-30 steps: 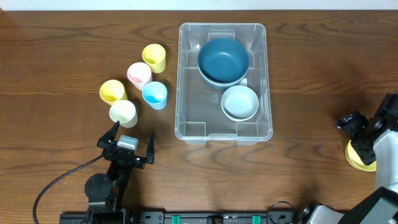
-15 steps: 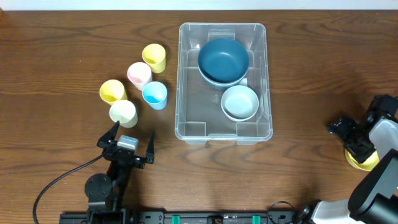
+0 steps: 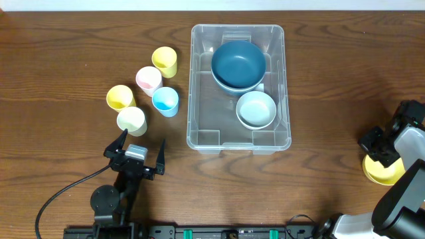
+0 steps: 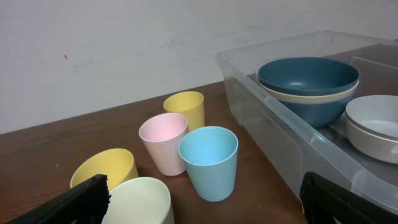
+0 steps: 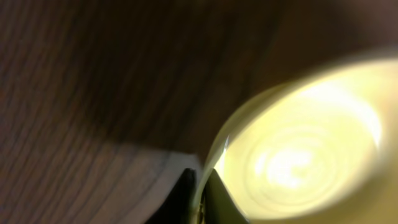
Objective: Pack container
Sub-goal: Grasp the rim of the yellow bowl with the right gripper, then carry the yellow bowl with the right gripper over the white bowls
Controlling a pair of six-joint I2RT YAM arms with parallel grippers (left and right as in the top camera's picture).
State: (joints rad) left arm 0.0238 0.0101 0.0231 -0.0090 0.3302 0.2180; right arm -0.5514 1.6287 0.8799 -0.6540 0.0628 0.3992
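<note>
Dark wood table (image 3: 66, 66), white wall (image 4: 93, 50) behind. We see the container (image 3: 206, 119) at centre-back, long side running away from us, holding a blue bowl (image 3: 238, 63) stacked on a paler one, plus a white bowl (image 3: 256, 109). Five cups (image 3: 149, 79) stand clustered just left of it. The left gripper (image 3: 143, 137) sits low at the front, near the cups, jaws wide, holding nothing. The right gripper (image 3: 382, 156) is at the far right edge, well apart from the container. Its jaws are narrow, pinching the yellow bowl (image 5: 298, 149) by the rim; that wrist view is blurred.

Cups (image 3: 149, 79) sit left of the container (image 3: 192, 86) holding bowls (image 3: 238, 63); lone bowl (image 3: 380, 173) right.
</note>
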